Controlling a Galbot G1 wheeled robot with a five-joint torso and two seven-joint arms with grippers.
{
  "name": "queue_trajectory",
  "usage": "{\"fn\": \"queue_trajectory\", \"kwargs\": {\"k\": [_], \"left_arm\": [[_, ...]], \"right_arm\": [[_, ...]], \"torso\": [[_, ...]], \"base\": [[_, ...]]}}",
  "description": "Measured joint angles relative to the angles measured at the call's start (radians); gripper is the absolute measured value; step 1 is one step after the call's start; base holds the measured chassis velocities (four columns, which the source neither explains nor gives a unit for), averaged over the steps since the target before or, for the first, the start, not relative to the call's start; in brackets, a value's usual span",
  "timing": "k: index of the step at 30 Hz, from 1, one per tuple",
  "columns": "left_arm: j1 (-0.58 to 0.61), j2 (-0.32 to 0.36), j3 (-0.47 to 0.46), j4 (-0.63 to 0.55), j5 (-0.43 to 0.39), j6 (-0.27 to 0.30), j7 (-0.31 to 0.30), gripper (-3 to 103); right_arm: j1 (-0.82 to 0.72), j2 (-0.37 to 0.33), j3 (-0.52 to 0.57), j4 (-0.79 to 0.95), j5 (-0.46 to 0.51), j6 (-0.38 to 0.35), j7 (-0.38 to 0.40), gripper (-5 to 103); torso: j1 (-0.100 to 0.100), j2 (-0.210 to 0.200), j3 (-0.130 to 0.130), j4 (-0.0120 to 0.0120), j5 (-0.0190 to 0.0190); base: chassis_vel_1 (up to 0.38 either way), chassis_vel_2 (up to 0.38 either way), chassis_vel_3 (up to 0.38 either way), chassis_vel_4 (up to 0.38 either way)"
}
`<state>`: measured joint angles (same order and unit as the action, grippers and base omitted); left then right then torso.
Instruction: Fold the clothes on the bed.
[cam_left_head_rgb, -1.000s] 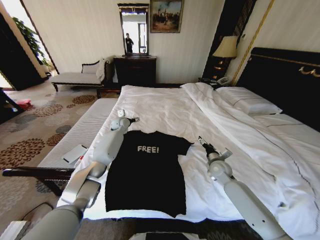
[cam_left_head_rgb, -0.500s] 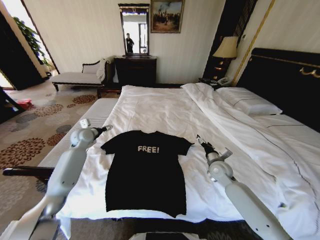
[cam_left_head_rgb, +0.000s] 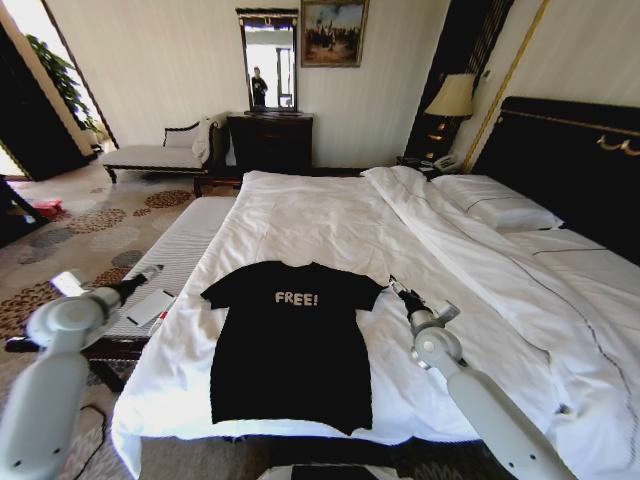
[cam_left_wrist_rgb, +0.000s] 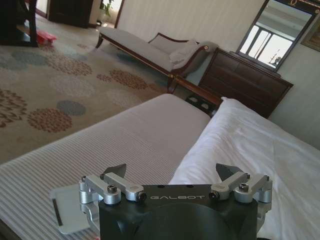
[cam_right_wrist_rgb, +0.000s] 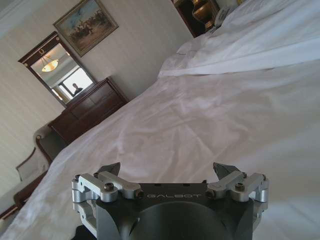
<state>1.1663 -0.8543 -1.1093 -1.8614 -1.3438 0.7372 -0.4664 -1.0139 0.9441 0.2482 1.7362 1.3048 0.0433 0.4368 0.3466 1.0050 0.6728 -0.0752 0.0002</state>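
Observation:
The clothes, a black T-shirt (cam_left_head_rgb: 290, 345) with a white "FREE!" print, lie flat and spread out near the foot edge of the bed (cam_left_head_rgb: 330, 225), sleeves out to both sides. My left gripper (cam_left_head_rgb: 150, 270) is off to the left of the bed, above the striped bench, well apart from the shirt. Its wrist view shows the left gripper (cam_left_wrist_rgb: 173, 172) open and holding nothing. My right gripper (cam_left_head_rgb: 395, 287) hovers just beside the shirt's right sleeve, over the white duvet. In its own wrist view the right gripper (cam_right_wrist_rgb: 167, 170) is open and holds nothing.
A striped bench (cam_left_head_rgb: 175, 260) runs along the bed's left side with a flat white card (cam_left_head_rgb: 150, 306) on it, also the card (cam_left_wrist_rgb: 67, 215). Pillows (cam_left_head_rgb: 495, 205) and a dark headboard (cam_left_head_rgb: 570, 160) are at the right. A chaise (cam_left_head_rgb: 155, 155) and dresser (cam_left_head_rgb: 270, 140) stand far back.
My left arm has swung leftward from the shirt's left shoulder, off the bed and out over the bench. The right gripper has barely shifted. The shirt lies as before.

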Motion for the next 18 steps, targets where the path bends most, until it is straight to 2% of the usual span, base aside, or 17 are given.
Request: {"fn": "queue_trajectory", "kwargs": {"k": [2, 5, 7, 9, 10, 11, 13, 18], "left_arm": [[0.069, 0.014, -0.067, -0.044, -0.002, 0.000, -0.002, 100], [0.072, 0.017, -0.066, -0.070, -0.009, -0.003, -0.021, 100], [0.057, 0.013, -0.071, -0.104, -0.046, -0.009, -0.040, 100], [0.052, 0.009, -0.083, -0.126, -0.075, -0.016, -0.049, 100], [0.049, 0.008, -0.091, -0.144, -0.099, -0.022, -0.052, 100], [0.045, 0.009, -0.097, -0.164, -0.122, -0.026, -0.053, 100], [0.042, 0.010, -0.098, -0.177, -0.133, -0.027, -0.054, 100], [0.002, 0.003, -0.071, -0.240, -0.159, -0.019, -0.053, 100]], "right_arm": [[0.024, 0.008, -0.002, -0.003, 0.081, -0.013, -0.006, 100], [0.022, 0.016, 0.030, -0.002, 0.122, -0.032, 0.010, 100], [0.023, 0.023, 0.045, -0.013, 0.135, -0.038, 0.027, 100], [0.028, 0.028, 0.045, -0.028, 0.143, -0.042, 0.041, 100], [0.031, 0.031, 0.044, -0.039, 0.147, -0.045, 0.050, 100], [0.034, 0.034, 0.041, -0.055, 0.151, -0.049, 0.057, 100], [0.035, 0.036, 0.039, -0.064, 0.151, -0.051, 0.059, 100], [0.040, 0.036, 0.013, -0.106, 0.142, -0.056, 0.060, 100]], "torso": [[0.000, 0.000, 0.000, 0.0011, -0.0001], [0.000, 0.000, 0.000, 0.0011, -0.0003], [0.000, 0.000, 0.000, -0.0016, -0.0010], [0.000, 0.000, 0.000, -0.0019, -0.0003], [0.000, 0.000, 0.000, -0.0014, 0.0002], [0.000, 0.000, 0.000, 0.0000, 0.0003], [0.000, 0.000, 0.000, 0.0005, 0.0002], [0.000, 0.000, 0.000, -0.0002, -0.0002]], "base": [[0.000, 0.000, 0.000, 0.000], [0.000, 0.000, 0.000, 0.000], [0.000, 0.000, 0.000, 0.000], [0.000, 0.000, 0.000, 0.000], [0.000, 0.000, 0.000, 0.000], [0.000, 0.000, 0.000, 0.000], [0.000, 0.000, 0.000, 0.000], [0.000, 0.000, 0.000, 0.000]]}}
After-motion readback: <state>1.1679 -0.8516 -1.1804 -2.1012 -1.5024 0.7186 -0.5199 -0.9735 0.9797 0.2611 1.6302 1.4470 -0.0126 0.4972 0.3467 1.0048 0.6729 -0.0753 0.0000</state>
